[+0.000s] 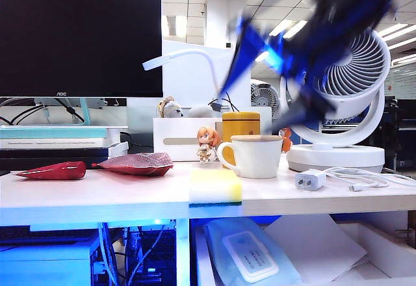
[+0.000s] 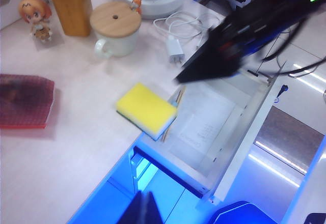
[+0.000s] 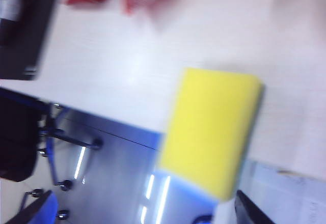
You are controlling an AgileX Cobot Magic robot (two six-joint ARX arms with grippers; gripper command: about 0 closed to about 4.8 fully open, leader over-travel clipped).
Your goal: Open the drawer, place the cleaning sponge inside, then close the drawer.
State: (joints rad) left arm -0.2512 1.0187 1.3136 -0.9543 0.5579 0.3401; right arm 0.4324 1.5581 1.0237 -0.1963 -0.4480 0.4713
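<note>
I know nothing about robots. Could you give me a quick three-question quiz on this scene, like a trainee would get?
1. True or false: the sponge already lies inside the drawer.
2. What lies in the drawer? A paper, B charger, C fan.
3. Fill in: the blurred right tool is up in the air above the ____, while the left tool hovers off the table's front edge.

Key:
1. False: it lies on the table edge, overhanging the open drawer.
2. A.
3. Mug.
</note>
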